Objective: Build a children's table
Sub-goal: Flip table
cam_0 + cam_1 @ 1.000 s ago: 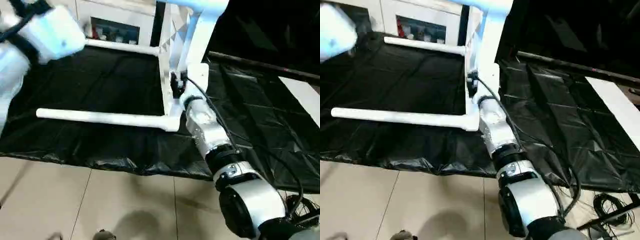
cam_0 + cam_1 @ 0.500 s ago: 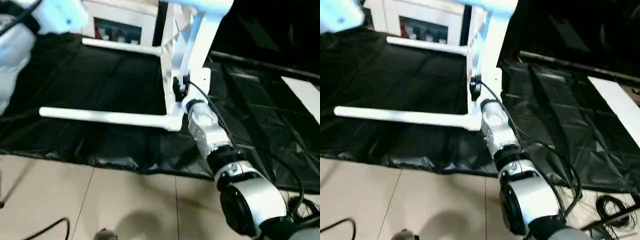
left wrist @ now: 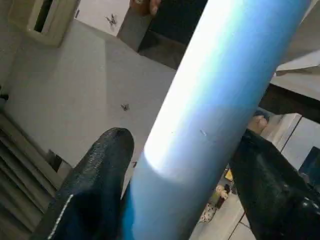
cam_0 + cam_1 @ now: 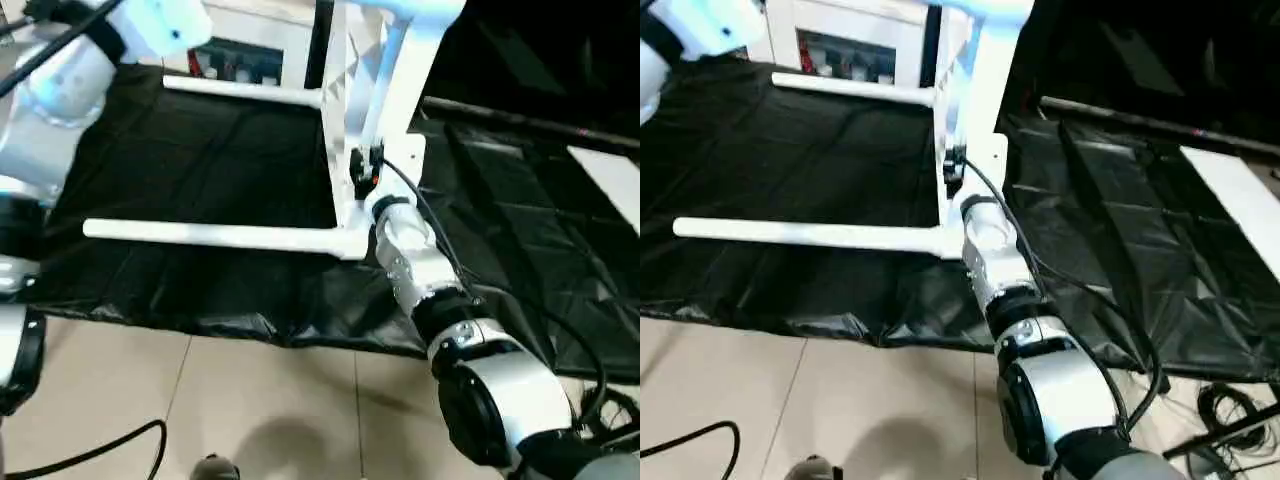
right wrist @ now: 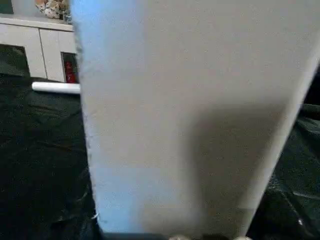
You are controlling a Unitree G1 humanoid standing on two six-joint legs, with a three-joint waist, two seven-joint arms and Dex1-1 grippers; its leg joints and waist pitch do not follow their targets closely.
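The robot's right gripper (image 4: pixel 364 172) sits against the edge of the small white plastic children's table (image 4: pixel 342 130), which stands tipped on its side on the black-draped table (image 4: pixel 200 160). Whether that gripper is clamped on the ribbed top or merely resting against it cannot be told. From the top's lower corner a long white tapered leg (image 4: pixel 210 235) juts level over the drape, and a second leg (image 4: pixel 240 92) lies parallel farther back, before a white glass-door cabinet (image 4: pixel 240 45). Higher up, the left gripper (image 3: pixel 182 135) straddles another white tube leg (image 3: pixel 220 90), one black finger (image 3: pixel 100 170) on each side. They do not pinch it yet. The step in hand appears to be gripping the table to turn and move it: brace the top squarely, then close evenly around the tube so nothing twists out of its socket.
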